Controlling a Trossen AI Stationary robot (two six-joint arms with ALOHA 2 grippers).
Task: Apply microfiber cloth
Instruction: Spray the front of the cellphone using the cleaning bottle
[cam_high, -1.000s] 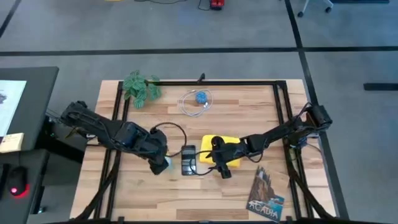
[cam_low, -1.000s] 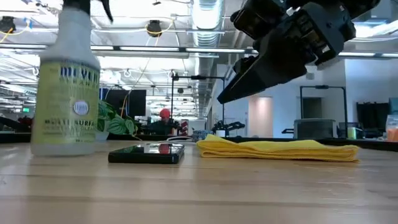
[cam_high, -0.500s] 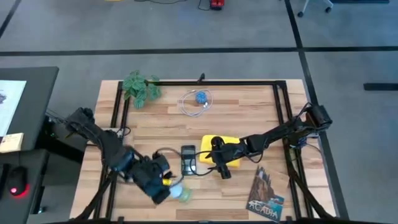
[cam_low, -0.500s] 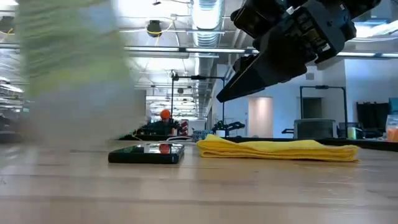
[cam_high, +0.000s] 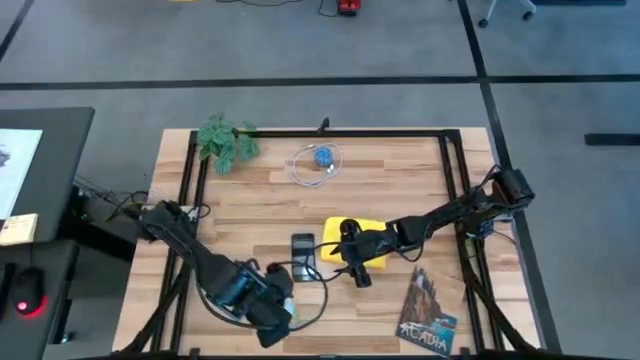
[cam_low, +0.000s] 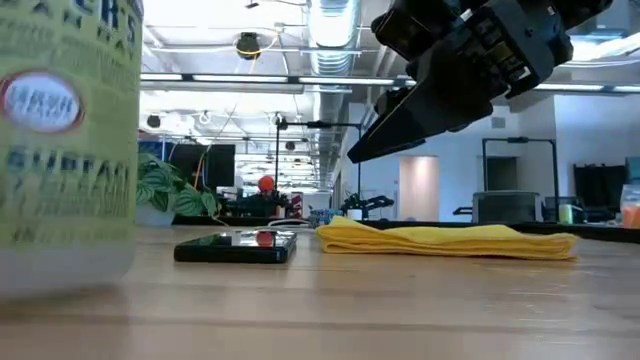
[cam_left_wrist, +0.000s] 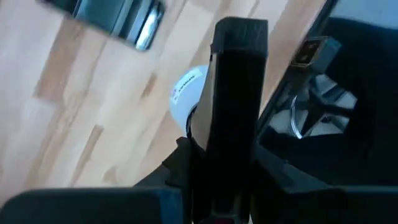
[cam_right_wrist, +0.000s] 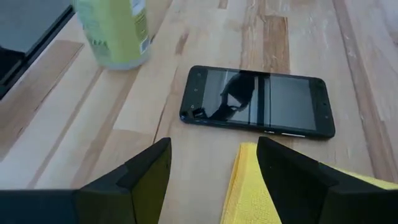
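Yellow microfiber cloth (cam_high: 352, 240) flat on wooden surface (cam_high: 400, 190), just right of black phone (cam_high: 303, 254) | R gripper (cam_high: 352, 272) over cloth's near-left edge, fingers (cam_right_wrist: 149, 171) wide apart, empty | L gripper (cam_high: 278, 312) at front edge, fingers clamped on spray bottle (cam_low: 60, 140), upright nr low cam

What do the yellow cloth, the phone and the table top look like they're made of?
Microfiber cloth: soft matte fabric, folded in limp layers. Phone: glossy black face, probably glass, mirroring the gripper. Table: light wood planks with visible grain and seams.
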